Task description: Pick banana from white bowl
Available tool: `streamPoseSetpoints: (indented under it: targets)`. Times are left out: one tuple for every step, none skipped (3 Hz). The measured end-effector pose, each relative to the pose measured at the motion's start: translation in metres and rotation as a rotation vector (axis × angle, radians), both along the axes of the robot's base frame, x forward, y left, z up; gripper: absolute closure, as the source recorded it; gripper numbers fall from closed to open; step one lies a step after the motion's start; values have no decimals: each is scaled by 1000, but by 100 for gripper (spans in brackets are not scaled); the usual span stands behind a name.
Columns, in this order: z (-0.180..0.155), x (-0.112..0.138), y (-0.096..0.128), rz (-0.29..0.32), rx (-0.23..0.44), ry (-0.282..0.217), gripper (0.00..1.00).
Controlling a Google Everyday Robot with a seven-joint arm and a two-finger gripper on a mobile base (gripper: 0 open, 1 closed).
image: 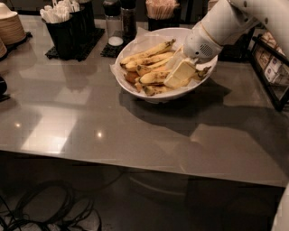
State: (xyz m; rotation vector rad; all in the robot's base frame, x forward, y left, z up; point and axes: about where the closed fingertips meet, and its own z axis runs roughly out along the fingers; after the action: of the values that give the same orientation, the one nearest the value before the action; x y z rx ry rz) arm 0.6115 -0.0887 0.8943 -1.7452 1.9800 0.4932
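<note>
The white bowl (135, 92) stands at the back middle of the grey table and holds several bananas on white paper. The banana (153, 77) is a plump yellow one with brown blotches. It lies across the front half of the bowl, and its dark stem tip pokes out at the right rim. My gripper (181, 72) is down inside the bowl's right side, on top of this banana and covering its middle. The white arm comes in from the upper right. Thinner bananas (146, 53) lie behind it.
Black caddies with white utensils (67, 27) stand at the back left, beside a stack of brown plates (10, 28). Shakers (121, 20) and a straw holder (161, 11) stand behind the bowl. A black rack (271, 63) is at the right edge. Cables lie on the floor.
</note>
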Motion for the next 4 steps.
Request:
streamPoseSetpoints:
  targets:
    - [-1, 0, -4, -15, -7, 2, 100]
    - [0, 0, -3, -15, -7, 1, 100]
    - [26, -2, -12, -9, -59, -43, 100]
    - [51, 2, -11, 8, -119, -72, 100]
